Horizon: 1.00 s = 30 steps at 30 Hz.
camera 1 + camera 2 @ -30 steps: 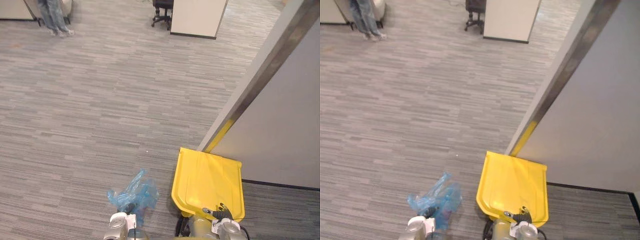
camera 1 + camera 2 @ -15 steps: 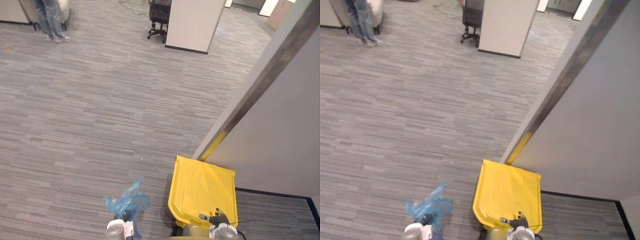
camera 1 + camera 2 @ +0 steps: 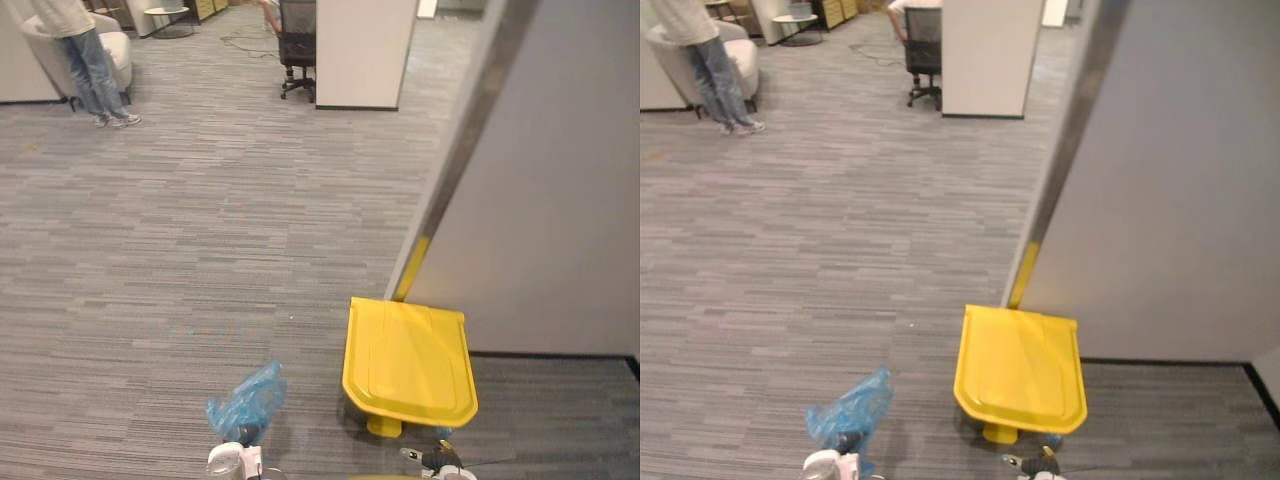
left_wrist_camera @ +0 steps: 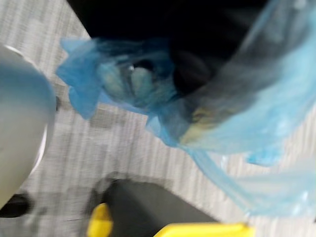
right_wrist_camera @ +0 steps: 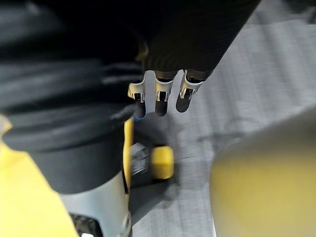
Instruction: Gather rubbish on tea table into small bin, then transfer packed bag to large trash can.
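Note:
A blue plastic bag (image 3: 246, 402) packed with rubbish stands up from my left hand (image 3: 233, 459) at the bottom edge of the eye views, and the hand is shut on it. In the left wrist view the bag (image 4: 148, 89) wraps round the hand's dark cover. To its right stands the large trash can (image 3: 407, 363), its yellow lid lying flat and closed and a yellow pedal (image 3: 384, 427) at its near foot. My right hand (image 3: 440, 462) hangs just short of the can. In the right wrist view its fingers (image 5: 159, 95) hang loose and hold nothing.
A tall grey wall panel (image 3: 545, 190) rises right behind the can. Across the grey carpet a person (image 3: 82, 60) stands at the far left by an armchair. A black office chair (image 3: 296, 45) and a white partition (image 3: 362, 50) are at the far middle.
The camera has tipped up, so the whole picture has shifted. My right hand, which was at the near edge of the yellow lid, is now off it. The bag stays in my left hand.

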Available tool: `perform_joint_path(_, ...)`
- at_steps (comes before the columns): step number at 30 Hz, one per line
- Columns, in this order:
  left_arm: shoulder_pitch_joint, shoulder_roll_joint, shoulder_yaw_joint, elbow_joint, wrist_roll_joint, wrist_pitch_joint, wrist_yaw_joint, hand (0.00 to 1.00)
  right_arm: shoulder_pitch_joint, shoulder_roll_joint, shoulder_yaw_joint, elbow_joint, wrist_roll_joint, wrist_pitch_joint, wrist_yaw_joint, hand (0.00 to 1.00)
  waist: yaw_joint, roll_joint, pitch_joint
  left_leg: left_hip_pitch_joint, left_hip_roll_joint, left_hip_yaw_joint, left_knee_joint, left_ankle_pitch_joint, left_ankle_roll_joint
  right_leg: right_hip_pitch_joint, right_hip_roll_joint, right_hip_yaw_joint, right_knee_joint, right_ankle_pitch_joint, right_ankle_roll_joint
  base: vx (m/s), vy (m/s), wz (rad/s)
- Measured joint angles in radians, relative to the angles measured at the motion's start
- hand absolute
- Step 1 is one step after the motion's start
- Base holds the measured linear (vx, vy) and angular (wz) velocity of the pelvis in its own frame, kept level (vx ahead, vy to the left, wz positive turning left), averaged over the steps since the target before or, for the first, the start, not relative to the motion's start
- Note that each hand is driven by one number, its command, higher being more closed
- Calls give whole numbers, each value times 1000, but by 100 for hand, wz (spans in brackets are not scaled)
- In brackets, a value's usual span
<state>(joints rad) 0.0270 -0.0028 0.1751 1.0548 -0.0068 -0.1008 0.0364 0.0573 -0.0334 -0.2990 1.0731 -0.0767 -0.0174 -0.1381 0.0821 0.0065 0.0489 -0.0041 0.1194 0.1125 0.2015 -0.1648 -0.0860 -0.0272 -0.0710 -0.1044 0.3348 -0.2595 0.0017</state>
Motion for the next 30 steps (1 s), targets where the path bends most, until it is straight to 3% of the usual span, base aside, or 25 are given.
perform_joint_path(4, -4, 6, 2, -6, -16, -2, 0, 100, -1, -8, -1, 7, 0, 0, -4, 0, -1, -3, 3, -27, 18, -47, -13, 41, -35, 3, 21, -41, -47, 35, -19, -144, -54, 29)
perform_joint_path(7, 1, 15, 2, -5, -17, -2, 0, 100, -18, -6, 24, 6, -1, 0, -10, 0, -3, -4, 3, -51, 30, -41, -25, 59, -34, -14, 19, -45, -75, 70, -26, -162, 35, -4)
perform_joint_path(15, 24, 28, -1, -11, -18, -1, 0, 100, -17, 4, 35, 0, -2, 3, -11, 0, -25, -8, -3, -28, -11, -11, -132, 91, -21, -28, 12, 47, -180, 144, 35, -81, 70, -20)
perform_joint_path(18, 9, 29, -9, -11, -22, -1, 0, 100, -22, 4, 29, -14, -1, 4, -11, 0, -26, -5, 32, -33, -22, 10, -94, 87, -14, -49, 13, 102, -174, 161, 44, 35, 85, -44)
perform_joint_path(23, -20, 31, -42, -16, -37, 0, 1, 100, -43, 15, 36, -43, -1, 4, -13, 0, -32, -4, 48, -154, -4, 53, 77, 17, 21, -148, -1, 111, -57, 138, 72, 14, 62, -21)
perform_joint_path(25, -11, 28, -44, -52, -37, 0, 1, 100, -35, 27, 35, -52, -2, 5, -16, 0, -23, -19, 57, -118, -14, 57, 83, 4, 18, -138, -48, 5, 108, 41, 49, 73, -3, 7)
perform_joint_path(27, 7, 35, -26, -63, -37, -1, 3, 100, -20, 38, 36, -56, -2, 3, -15, 0, -11, -33, 42, -91, -10, 69, 90, -18, 3, -86, -39, -5, 33, 18, 32, 82, -53, -24)
perform_joint_path(30, 25, 20, -1, -51, -37, -1, 2, 100, -21, 31, 25, -52, -1, -1, -15, 0, -8, -2, 9, -81, 1, 73, 62, -14, -5, -74, -10, 5, -36, 52, 21, 88, -30, -20)
